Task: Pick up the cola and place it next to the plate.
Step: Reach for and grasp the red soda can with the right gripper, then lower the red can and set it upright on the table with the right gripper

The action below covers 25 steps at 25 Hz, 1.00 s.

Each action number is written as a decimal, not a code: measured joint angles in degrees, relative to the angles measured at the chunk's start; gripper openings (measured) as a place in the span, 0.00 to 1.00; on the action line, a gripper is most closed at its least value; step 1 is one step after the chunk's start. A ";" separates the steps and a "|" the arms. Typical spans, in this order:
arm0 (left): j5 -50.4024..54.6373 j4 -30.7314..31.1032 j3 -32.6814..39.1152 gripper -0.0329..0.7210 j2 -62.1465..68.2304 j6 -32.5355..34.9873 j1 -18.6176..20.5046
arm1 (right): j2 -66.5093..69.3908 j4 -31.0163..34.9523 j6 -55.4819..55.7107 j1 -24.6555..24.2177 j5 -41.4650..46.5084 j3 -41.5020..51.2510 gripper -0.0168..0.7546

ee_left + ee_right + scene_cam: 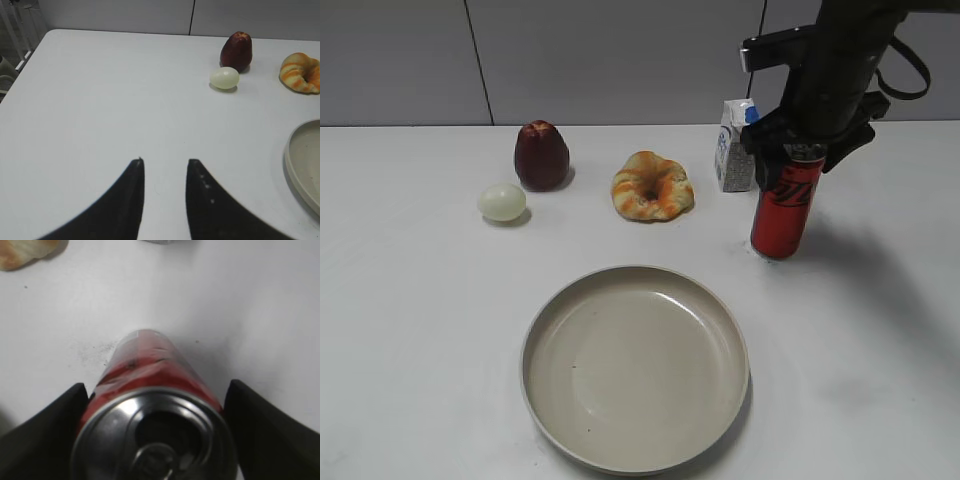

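The cola (783, 210) is a tall red can with a silver top, standing upright on the white table at the right, behind and right of the plate. My right gripper (805, 150) comes down over its top, one finger on each side. In the right wrist view the black fingers (156, 385) are open on both sides of the can (145, 365). The plate (636, 272) is a wide beige dish at the front centre, and its edge also shows in the left wrist view (300, 165). My left gripper (165, 161) is open and empty over bare table far left.
A small white-and-blue carton (733, 145) stands just behind-left of the can. A twisted bread ring (652, 186), a dark red fruit (541, 155) and a pale egg (502, 201) lie behind the plate. The table's left edge (20, 70) shows in the left wrist view.
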 joint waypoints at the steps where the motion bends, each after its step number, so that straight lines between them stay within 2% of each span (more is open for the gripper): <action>1: 0.00 0.00 0.00 0.35 0.00 0.00 0.00 | 0.33 0.05 0.05 0.00 0.01 0.00 0.80; 6: 0.00 0.00 0.00 0.35 0.00 0.00 0.00 | 0.53 0.61 0.11 0.00 2.35 -2.27 0.68; 9: 0.00 0.00 0.00 0.35 0.00 0.00 0.00 | 0.53 1.17 -0.45 0.00 6.87 -6.81 0.67; 13: 0.00 0.00 0.00 0.35 0.00 0.00 0.00 | 0.53 5.36 -3.30 0.84 12.63 -13.86 0.67; 15: 0.00 0.00 0.00 0.35 0.00 0.00 0.00 | 0.53 6.96 -3.71 2.30 13.39 -16.47 0.67; 20: 0.00 0.00 0.00 0.35 0.00 0.00 0.00 | 0.65 8.32 -3.89 9.58 13.45 -18.07 0.67; 25: 0.00 0.00 0.00 0.35 0.00 0.00 0.00 | 1.97 8.72 -3.96 14.86 9.18 -18.07 0.67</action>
